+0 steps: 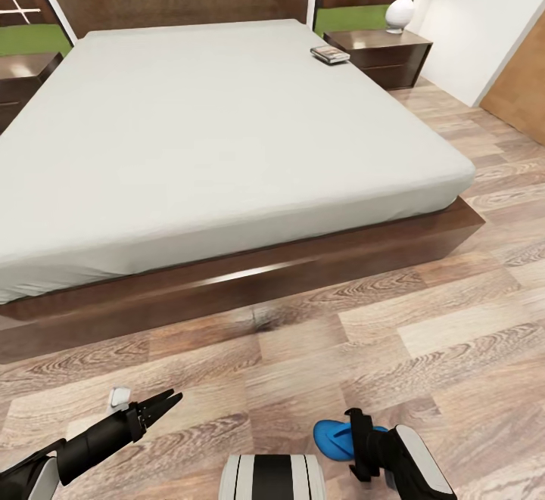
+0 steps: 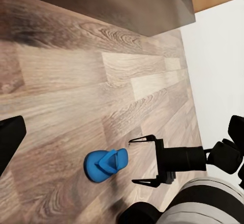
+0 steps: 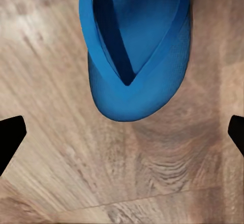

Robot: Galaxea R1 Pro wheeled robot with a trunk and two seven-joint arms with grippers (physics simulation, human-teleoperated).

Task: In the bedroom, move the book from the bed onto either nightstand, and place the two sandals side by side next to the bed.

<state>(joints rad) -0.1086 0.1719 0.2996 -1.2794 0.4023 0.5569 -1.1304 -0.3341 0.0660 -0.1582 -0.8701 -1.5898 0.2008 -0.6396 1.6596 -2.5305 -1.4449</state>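
Blue rubber on wood planks: one sandal (image 1: 335, 439) lies flat on the floor (image 1: 424, 333) at the foot of the bed (image 1: 227, 129), straps up, and my right hand (image 1: 357, 443) hangs over it with the fingers spread and nothing between them. In the right wrist view the sandal's toe end (image 3: 134, 46) sits ahead of the two dark fingertips (image 3: 10, 137), which stand wide on either side and clear of it. From the left wrist view the same sandal (image 2: 105, 164) lies just beside my right hand's open prongs (image 2: 145, 160), not yet between them.

My left hand (image 1: 163, 402) is out at about ten o'clock from the sandal, low over the floor and carrying nothing; whether its fingers are parted or pressed together I cannot tell.

The book (image 1: 330, 54) rests on the far corner of the mattress at about one o'clock, close to the nightstand (image 1: 382, 54) with the white lamp (image 1: 400, 10).

So I judge the sandal step is in hand, the book untouched. Next I must push the right hand forward and down until the sole sits between the fingers, then clench on its edge.
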